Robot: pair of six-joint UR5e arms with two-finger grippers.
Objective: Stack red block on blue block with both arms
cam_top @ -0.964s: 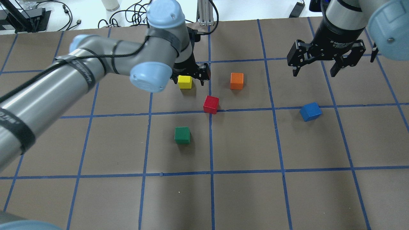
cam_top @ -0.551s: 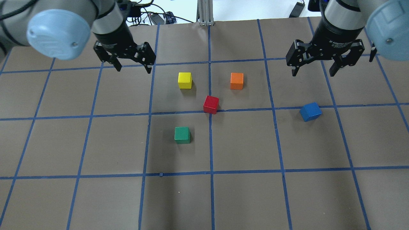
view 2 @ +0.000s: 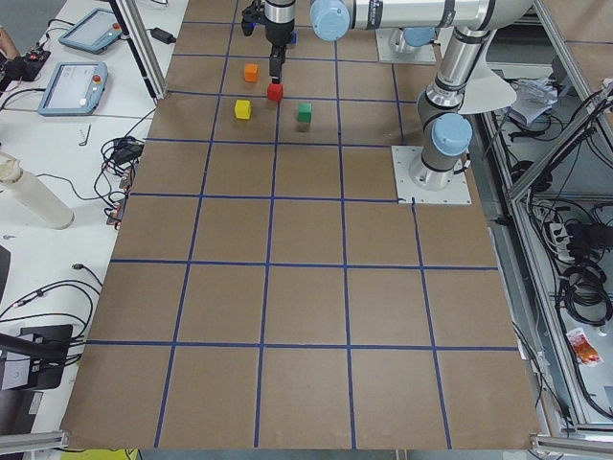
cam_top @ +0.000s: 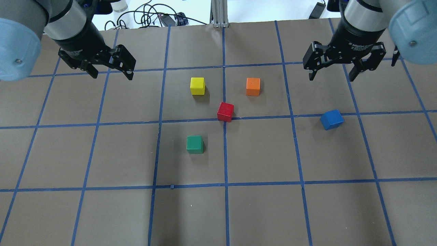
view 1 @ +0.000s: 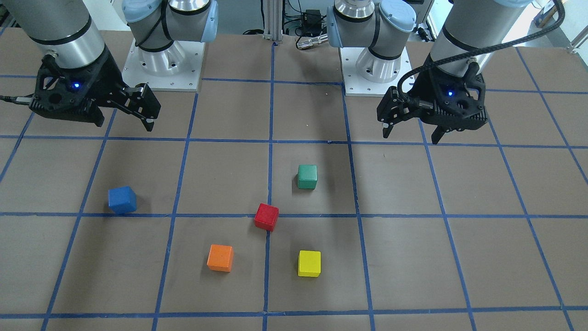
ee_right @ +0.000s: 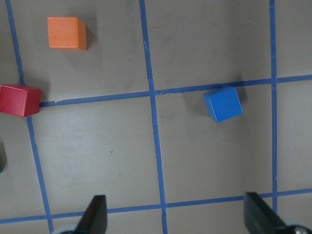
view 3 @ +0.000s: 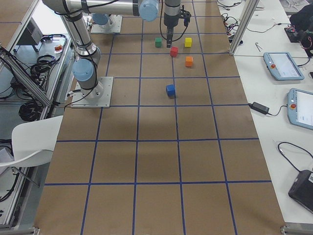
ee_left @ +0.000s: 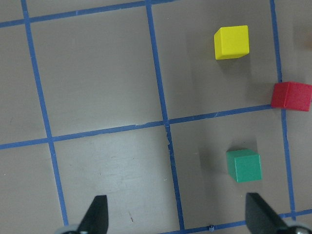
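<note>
The red block [cam_top: 225,111] sits on a blue tape line near the table's middle; it also shows in the front view [view 1: 267,216] and in both wrist views [ee_left: 291,96] [ee_right: 19,100]. The blue block [cam_top: 332,119] lies turned a little, to the right, and shows in the right wrist view [ee_right: 223,104]. My left gripper [cam_top: 111,74] hangs open and empty above the table, far left of the red block. My right gripper [cam_top: 330,78] hangs open and empty above the table, just beyond the blue block. Both blocks rest on the table, apart from each other.
A yellow block [cam_top: 197,85] and an orange block [cam_top: 253,86] stand beyond the red block. A green block [cam_top: 195,144] stands nearer the robot, left of the red one. Cables and an aluminium post [cam_top: 218,13] lie past the far edge.
My left arm has drawn back from the yellow block and swung left, gripper open and empty. The yellow block stays put. My right gripper has barely moved.
</note>
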